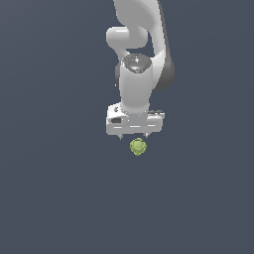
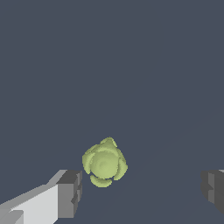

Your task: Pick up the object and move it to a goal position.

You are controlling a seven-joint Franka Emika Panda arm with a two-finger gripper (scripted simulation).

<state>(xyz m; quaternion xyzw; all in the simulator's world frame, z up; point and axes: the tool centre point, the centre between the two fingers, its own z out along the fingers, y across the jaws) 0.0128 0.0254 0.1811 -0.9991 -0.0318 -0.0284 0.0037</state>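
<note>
Tool point(image 1: 133, 137) spread wide, grasping nothing, poised just above yellow-green lumpy ball point(image 1: 138, 147) on dark bench point(image 1: 54, 198).

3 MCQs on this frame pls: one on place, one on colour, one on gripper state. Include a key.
1. Where is the ball relative to the gripper?
A. just below the fingertips
B. far off to one side
C. above the wrist

2. Ball colour?
A. red
B. yellow-green
C. blue

3. Gripper state?
A. shut on the ball
B. shut, empty
C. open

Key: A, the ball sits right under the gripper; B, lumpy yellow-green surface; C, the wrist view shows the fingers wide apart, with the ball nearer one and clear of both.
</note>
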